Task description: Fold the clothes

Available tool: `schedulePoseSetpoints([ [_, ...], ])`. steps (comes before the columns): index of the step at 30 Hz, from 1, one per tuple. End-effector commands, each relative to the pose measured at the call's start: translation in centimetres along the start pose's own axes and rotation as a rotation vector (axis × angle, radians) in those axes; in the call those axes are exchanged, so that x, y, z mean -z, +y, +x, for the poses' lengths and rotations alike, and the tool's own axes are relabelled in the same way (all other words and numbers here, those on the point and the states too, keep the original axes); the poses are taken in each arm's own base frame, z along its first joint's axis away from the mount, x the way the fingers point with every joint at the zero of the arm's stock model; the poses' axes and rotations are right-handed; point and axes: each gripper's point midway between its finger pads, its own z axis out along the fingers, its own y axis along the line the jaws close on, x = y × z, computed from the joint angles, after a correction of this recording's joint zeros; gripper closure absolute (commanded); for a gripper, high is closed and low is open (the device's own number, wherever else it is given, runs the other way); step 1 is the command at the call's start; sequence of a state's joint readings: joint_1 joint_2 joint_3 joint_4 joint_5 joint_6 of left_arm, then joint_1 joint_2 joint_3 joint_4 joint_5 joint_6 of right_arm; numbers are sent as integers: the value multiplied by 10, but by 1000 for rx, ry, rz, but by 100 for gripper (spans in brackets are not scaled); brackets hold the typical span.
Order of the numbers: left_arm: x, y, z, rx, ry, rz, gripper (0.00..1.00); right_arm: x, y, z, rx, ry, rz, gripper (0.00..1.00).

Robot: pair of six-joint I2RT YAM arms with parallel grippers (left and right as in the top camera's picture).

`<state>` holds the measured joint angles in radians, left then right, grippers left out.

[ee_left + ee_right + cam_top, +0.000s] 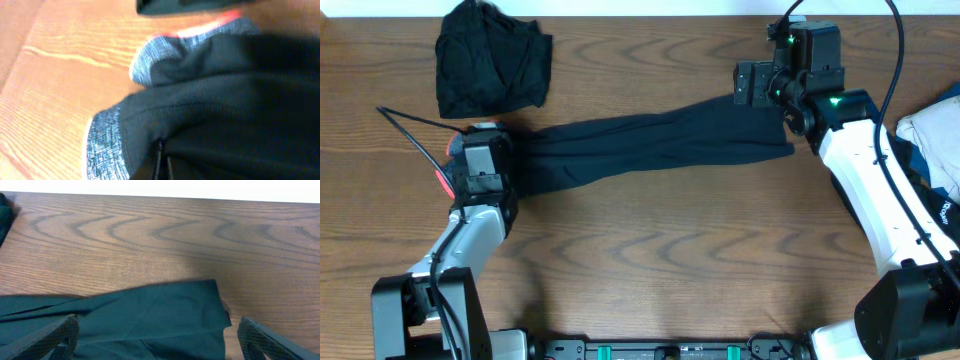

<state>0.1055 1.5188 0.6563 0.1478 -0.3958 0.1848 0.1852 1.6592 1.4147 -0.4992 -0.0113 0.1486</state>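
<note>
From overhead I have the long black trousers (650, 140) laid out flat across the middle of the bench (670, 260). They run from the 9 o'clock side to about 2 o'clock, rising slightly toward the far right.

My left claw (482, 140) sits at the 9 o'clock end, on the waist. Its fingers are pressed together and the waist fabric is bunched up in the pinch. In the left wrist view the cloth fills most of the picture. I can see a heathered grey waistband (150, 57) with a coral-red edge, and black fabric (225, 110) folded over it. The fingers themselves are too blurred there to make out.

My right claw (758, 88) is at the 2 o'clock end, above the leg hem, and is spread wide with nothing in it. In the right wrist view its two fingers (55, 337) stand well apart at 7 and 5 o'clock. The hem corner of the trousers (165, 315) lies flat on the wood between them.

A crumpled black garment (490, 58) lies at 11 o'clock, just beyond the waist end and not touching it. White and blue clothes (932, 130) are heaped at the 3 o'clock edge, partly behind the right arm.
</note>
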Motion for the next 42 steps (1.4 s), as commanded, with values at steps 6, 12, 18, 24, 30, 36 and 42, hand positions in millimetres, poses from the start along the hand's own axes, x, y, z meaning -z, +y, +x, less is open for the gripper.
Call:
schedulePoseSetpoints([
  [6, -2, 29, -41, 89, -147, -76, 94, 10, -6, -7, 4, -18, 4, 1],
  [12, -5, 59, -59, 167, -235, -138, 94, 10, 4, -2, 5, 7, -50, 1],
  [18, -28, 57, -40, 159, -177, -148, 94, 13, 33, 2, 14, 27, -194, 1],
  [24, -57, 40, -14, 130, -111, -137, 34, 15, 54, 7, 55, 36, -234, 1],
  [30, -46, 66, -32, 175, -180, -279, 1, 18, 84, 20, 152, 60, -279, 1],
  [36, -11, 79, -52, 245, -233, -346, 2, 20, 99, 25, 163, 67, -302, 1],
  [42, 15, 79, -62, 349, -265, -310, 2, 19, 95, 25, 133, 73, -286, 1],
])
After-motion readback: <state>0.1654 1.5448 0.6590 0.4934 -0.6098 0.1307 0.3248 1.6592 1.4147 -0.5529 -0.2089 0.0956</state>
